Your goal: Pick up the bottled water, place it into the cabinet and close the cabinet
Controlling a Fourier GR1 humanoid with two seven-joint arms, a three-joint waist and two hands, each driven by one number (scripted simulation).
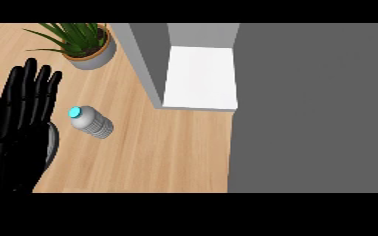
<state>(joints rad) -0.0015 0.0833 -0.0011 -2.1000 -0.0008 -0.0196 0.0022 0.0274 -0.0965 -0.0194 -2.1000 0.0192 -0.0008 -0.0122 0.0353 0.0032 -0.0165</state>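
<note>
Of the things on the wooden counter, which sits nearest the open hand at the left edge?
The water bottle, with its blue cap, lies just right of the left hand. The potted plant stands farther up the counter, and the cabinet farther right.

Potted plant w/ spiky green leaves, grey pot – top-left on wooden counter.

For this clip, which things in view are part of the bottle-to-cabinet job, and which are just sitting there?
Part of the job:
- bottled water, on the counter, not held
- cabinet, open, white shelf showing
- left hand, open, fingers up at the left edge

Just there:
- potted plant, at the back left
- wooden counter
</note>
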